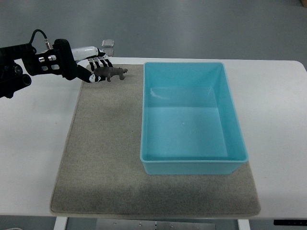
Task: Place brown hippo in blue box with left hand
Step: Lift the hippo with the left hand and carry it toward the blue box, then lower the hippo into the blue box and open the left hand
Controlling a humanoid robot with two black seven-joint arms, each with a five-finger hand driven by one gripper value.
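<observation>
**Q:** While your left hand (93, 67) sits at the far left corner of the mat (105, 158), what does it have?

**Me:** My fingers are curled around the rear of the brown hippo (111, 73), which juts out to the right, just beside the far left corner of the blue box (192, 165). Whether its feet are touching the mat or clear of it, I cannot tell from above.

**Q:** How do you do this step well?

**Me:** As I judge it, I keep the grip firm, raise the toy above the box's left wall before travelling right, and let go only once it is over the open floor, not the rim.

**Q:** And the count?

**Me:** One hippo, one box, empty inside, one grey mat, one white desk (283, 124). One small clear object (108, 43) lies beyond my hand at the far edge; I cannot identify it. One hand shows; my right is out of view.
</observation>
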